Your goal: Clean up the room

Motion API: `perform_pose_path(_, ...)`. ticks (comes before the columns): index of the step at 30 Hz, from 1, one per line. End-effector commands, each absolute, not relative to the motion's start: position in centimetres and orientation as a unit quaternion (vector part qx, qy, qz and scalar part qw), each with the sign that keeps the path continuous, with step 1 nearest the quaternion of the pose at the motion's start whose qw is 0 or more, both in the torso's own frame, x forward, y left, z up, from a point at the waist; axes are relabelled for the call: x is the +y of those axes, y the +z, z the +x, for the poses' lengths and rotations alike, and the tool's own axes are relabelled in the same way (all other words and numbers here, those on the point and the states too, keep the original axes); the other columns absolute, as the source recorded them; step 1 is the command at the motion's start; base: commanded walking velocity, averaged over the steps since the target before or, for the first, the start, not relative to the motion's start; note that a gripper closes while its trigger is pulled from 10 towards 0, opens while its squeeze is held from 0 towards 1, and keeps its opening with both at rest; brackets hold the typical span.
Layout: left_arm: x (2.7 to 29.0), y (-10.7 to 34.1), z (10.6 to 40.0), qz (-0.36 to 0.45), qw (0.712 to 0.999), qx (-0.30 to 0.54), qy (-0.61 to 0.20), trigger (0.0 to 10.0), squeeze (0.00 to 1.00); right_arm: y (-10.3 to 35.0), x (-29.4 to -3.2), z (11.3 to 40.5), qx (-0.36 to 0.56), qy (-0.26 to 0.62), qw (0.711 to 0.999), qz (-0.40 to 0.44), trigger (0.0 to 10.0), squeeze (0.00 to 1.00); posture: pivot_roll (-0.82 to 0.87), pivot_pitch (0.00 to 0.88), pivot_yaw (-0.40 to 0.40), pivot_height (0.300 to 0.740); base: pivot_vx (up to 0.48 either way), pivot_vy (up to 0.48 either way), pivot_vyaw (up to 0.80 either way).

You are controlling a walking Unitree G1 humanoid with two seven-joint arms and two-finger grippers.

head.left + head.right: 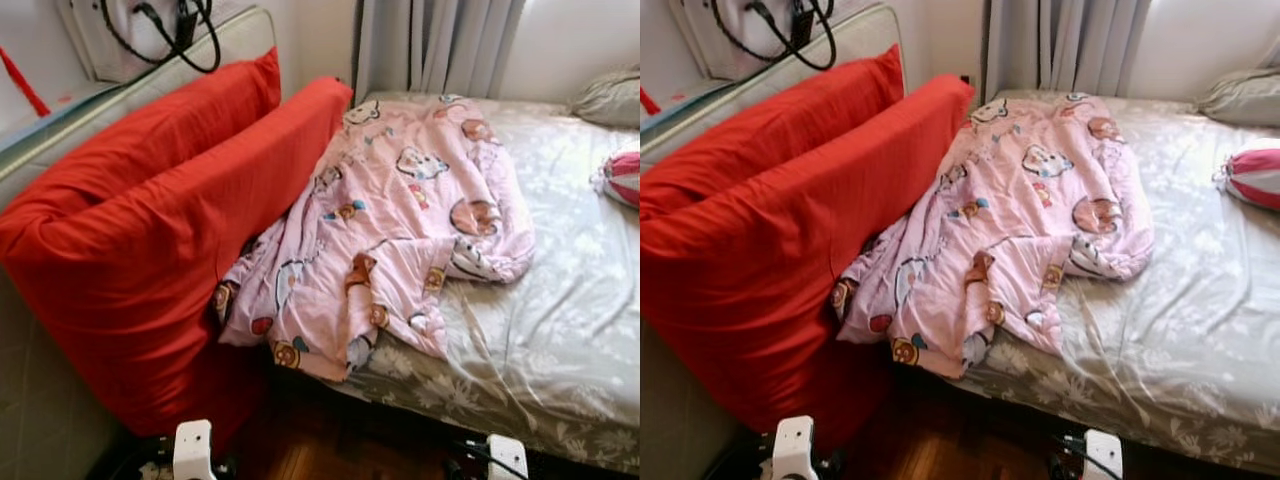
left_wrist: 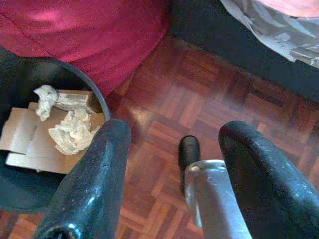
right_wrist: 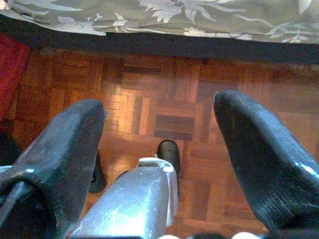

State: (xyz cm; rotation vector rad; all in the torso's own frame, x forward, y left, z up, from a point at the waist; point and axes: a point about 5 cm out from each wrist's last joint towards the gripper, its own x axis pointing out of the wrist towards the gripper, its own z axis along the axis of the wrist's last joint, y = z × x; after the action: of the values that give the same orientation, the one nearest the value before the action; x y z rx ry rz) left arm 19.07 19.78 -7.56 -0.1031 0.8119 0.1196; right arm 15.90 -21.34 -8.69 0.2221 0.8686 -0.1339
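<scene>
Filling most of the head views, the bed (image 1: 580, 330) carries a smooth grey sheet printed with pale leaves, its surface creased. Against the padded headboard (image 1: 150, 75) at the robot's left leans one big red folded cushion, a soft rectangular slab of plain cotton. A pink quilt (image 1: 400, 230), thin and crumpled, printed with cartoon animals, lies bunched between the red cushion and the bed's middle, one corner hanging over the mattress edge. A striped red-and-white cushion (image 1: 622, 178) sits at the far right. Below, the floor (image 3: 164, 114) is reddish wood parquet. A round dark bin (image 2: 102, 97) beside the red fabric holds flat cardboard (image 2: 22, 144) and crumpled tissue (image 2: 70, 134). The left pincer (image 2: 172, 144) and right pincer (image 3: 159, 119) both hang over the parquet, fingers spread apart and holding nothing.
</scene>
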Motion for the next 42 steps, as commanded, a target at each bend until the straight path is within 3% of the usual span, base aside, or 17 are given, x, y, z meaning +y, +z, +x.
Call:
perform_pose_path(1, 20.02, -7.66, 18.84, -0.045, 0.913, 0.401, 0.058, 10.0, 0.00, -8.80, -21.16, 15.75, 0.423, -0.064, 0.897, 0.110, 10.0, 0.00, 0.07, 0.055, 0.048, 0.740, 0.244, 0.000, 0.00)
perform_pose_path(8, 19.99, -7.65, 18.89, -0.045, 0.913, 0.401, 0.057, 10.0, 0.00, -8.73, -21.15, 15.88, 0.422, -0.057, 0.899, 0.104, 10.0, 0.00, 0.07, 0.062, 0.047, 0.740, 0.251, 0.000, 0.00)
perform_pose_path(17, 19.98, -7.61, 18.96, -0.045, 0.914, 0.399, 0.056, 10.0, 0.00, -8.69, -21.12, 15.97, 0.421, -0.051, 0.900, 0.105, 10.0, 0.00, 0.07, 0.070, 0.046, 0.740, 0.256, 0.000, 0.56)
perform_pose_path(42, 19.67, -7.61, 19.02, -0.045, 0.915, 0.398, 0.049, 10.0, 0.00, -8.73, -21.27, 15.92, 0.429, -0.051, 0.897, 0.095, 10.0, 0.00, 0.07, 0.078, 0.041, 0.740, 0.272, 0.000, 0.00)
